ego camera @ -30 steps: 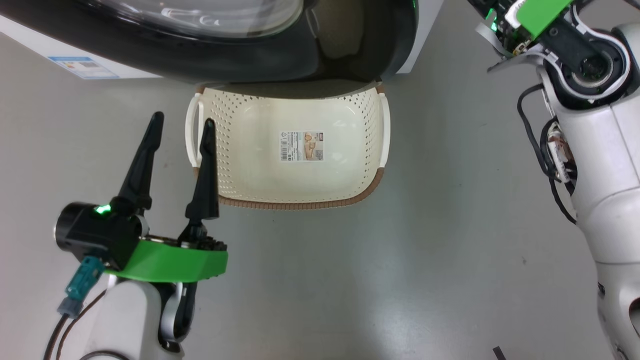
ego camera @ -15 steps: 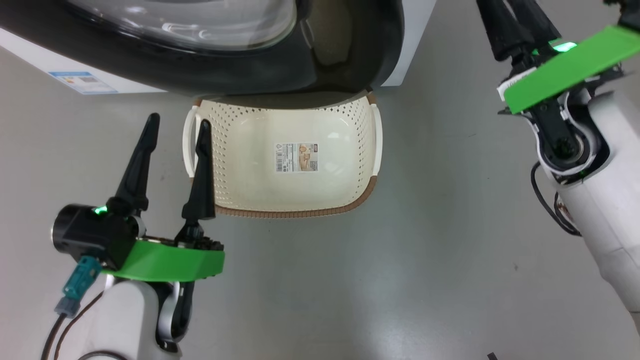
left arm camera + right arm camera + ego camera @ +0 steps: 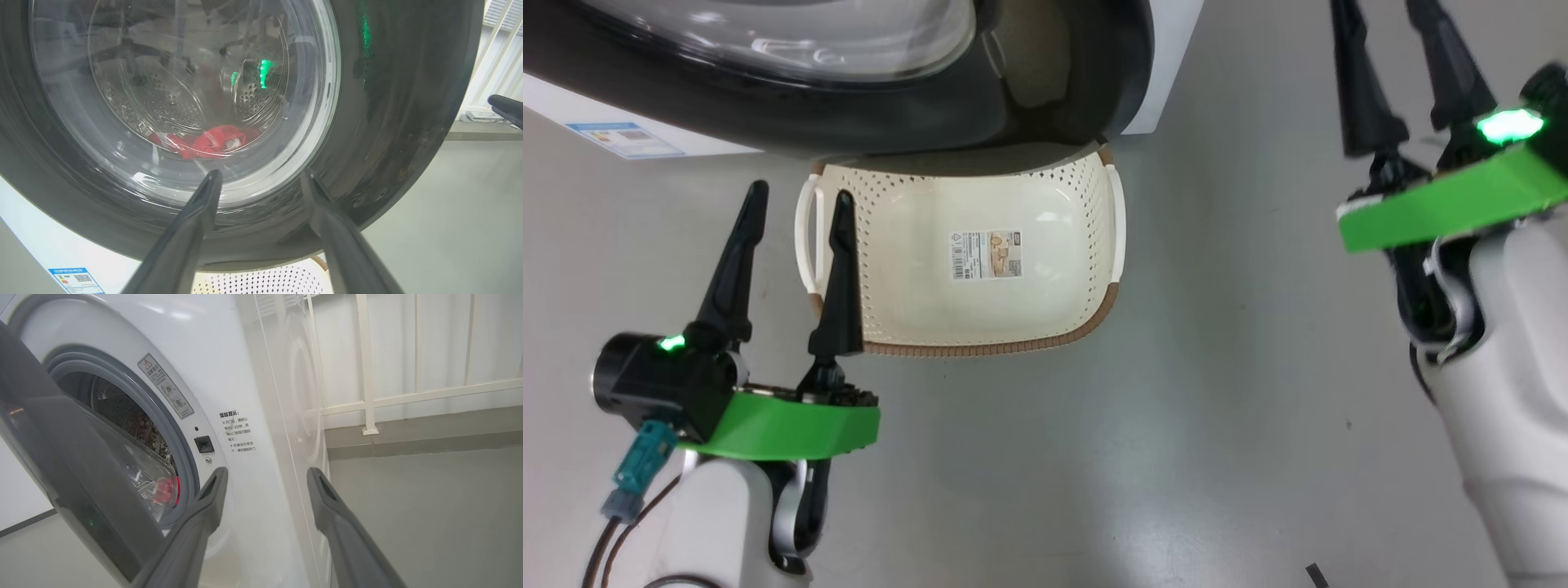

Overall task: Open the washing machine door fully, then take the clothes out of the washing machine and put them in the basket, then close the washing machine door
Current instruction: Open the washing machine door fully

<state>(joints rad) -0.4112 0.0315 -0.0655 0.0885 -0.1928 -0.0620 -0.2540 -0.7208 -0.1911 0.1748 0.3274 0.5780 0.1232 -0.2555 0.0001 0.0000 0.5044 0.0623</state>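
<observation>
You have door [image 3: 890, 122] only ajar, upper left of head view; full opening left. Clothes [image 3: 208, 143] in drum, centre of left wrist view. Basket [image 3: 1086, 204], centre, empty. Left gripper [image 3: 799, 194], right gripper [image 3: 266, 475] spread wide, holding nothing. Unloading, closing remain.

Floor [image 3: 1176, 425]: smooth grey, slightly glossy, with soft pale reflections in patches. One small dark speck [image 3: 1347, 425] sits on it toward the right of the head view. A short black strip [image 3: 1313, 575] lies at the bottom edge, cut off by the frame.

Right wrist view: white railing [image 3: 366, 367], its upright post standing on a low grey ledge [image 3: 429, 439], one horizontal rail running off to the right. Behind it is a pale ribbed wall [image 3: 449, 339]. At lower left, a plain white wall [image 3: 16, 486] with a dark skirting line [image 3: 28, 524] along its base.
</observation>
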